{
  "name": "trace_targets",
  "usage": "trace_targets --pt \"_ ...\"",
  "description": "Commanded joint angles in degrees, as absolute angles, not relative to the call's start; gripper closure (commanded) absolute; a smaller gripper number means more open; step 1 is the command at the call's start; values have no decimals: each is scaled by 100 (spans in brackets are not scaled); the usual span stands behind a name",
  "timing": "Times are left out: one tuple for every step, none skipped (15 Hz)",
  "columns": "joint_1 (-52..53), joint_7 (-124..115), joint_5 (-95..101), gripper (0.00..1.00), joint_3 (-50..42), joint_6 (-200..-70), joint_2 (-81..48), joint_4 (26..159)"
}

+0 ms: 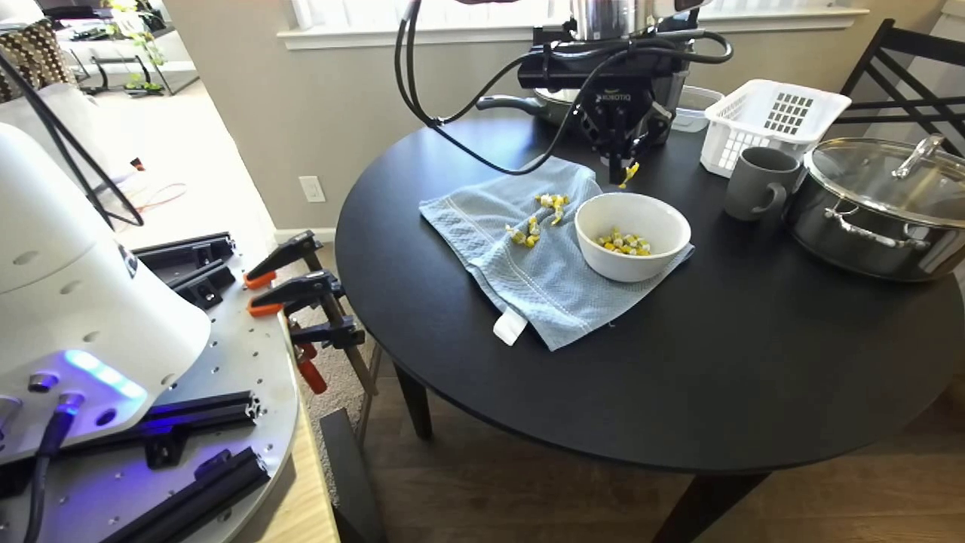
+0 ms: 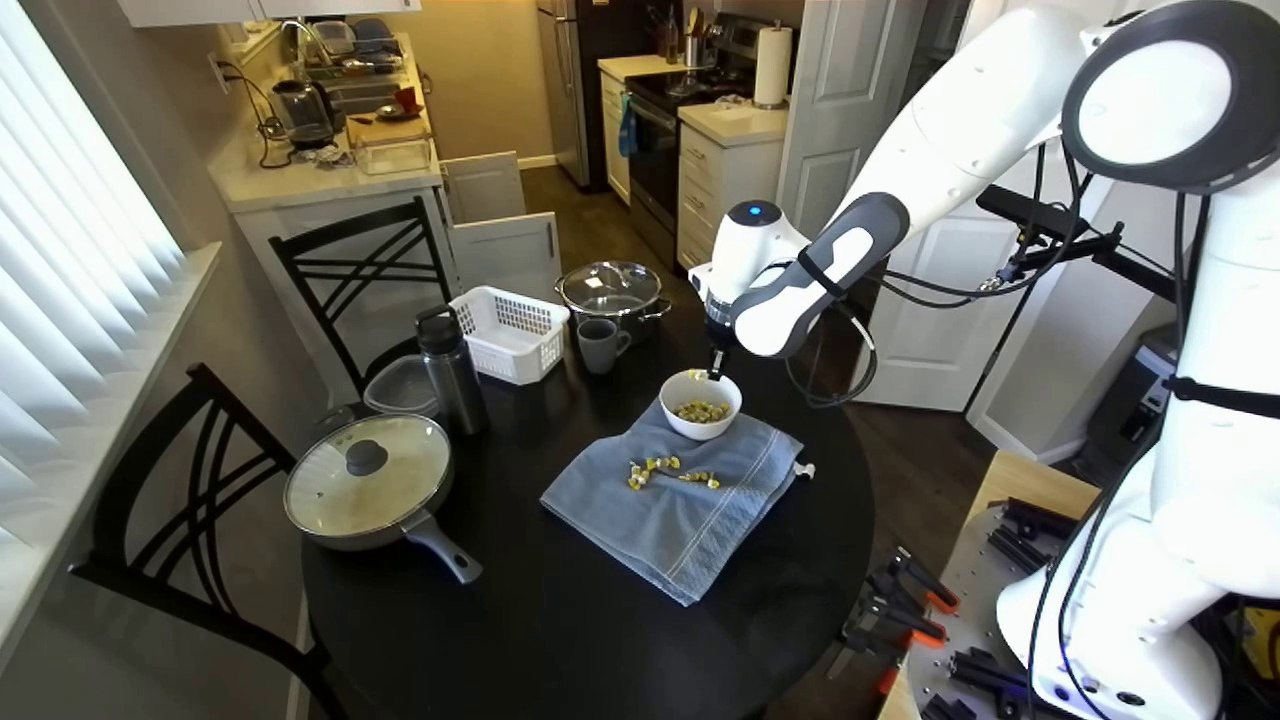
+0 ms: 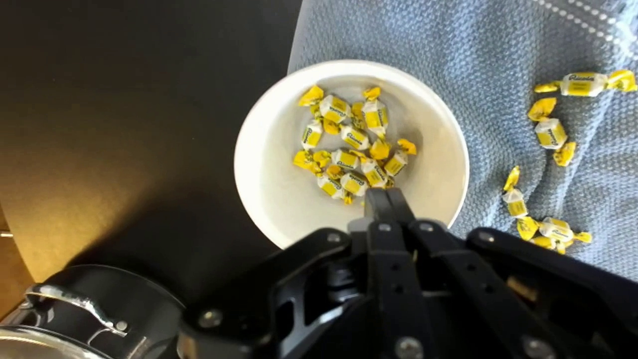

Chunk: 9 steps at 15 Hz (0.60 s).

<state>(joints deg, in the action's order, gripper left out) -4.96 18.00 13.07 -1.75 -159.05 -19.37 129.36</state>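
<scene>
We see the hand (image 1: 617,175) closed on a yellow-wrapped candy (image 1: 631,173), its fingers (image 3: 381,205) hiding most of it and part of the bowl (image 3: 438,149) in the wrist view.

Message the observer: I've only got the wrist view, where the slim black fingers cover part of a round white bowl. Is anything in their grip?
Observer: Yes. In both exterior views, a small yellow-wrapped candy shows at the tips of the slim black fingers.
Operator: What stands beside the round dark metal pot at my lower left?
Observer: An upright grey cylindrical mug.
Operator: And next to the mug, on the side away from the pot?
Observer: A white rectangular plastic basket with slotted walls.
</scene>
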Motion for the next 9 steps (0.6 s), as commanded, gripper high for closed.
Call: trace_targets --pt "-294 1489 1478 67 -312 -15926 -1882 13086" --pt "-273 1502 1453 60 -292 -15945 -1885 13107" --pt "-276 1562 1393 55 -230 -15967 -1873 13141" --pt "-291 1655 1311 49 -142 -16007 -1873 13173" --pt "-376 1878 1124 42 60 -16049 -1871 13203" --pt "-352 1895 1073 36 159 -16056 -1914 13189" --pt "-364 1956 994 29 289 -16079 -1966 13175" --pt "-311 1918 1005 23 352 -16054 -2027 13134" --pt "-325 2001 939 17 482 -16025 -2144 13065"
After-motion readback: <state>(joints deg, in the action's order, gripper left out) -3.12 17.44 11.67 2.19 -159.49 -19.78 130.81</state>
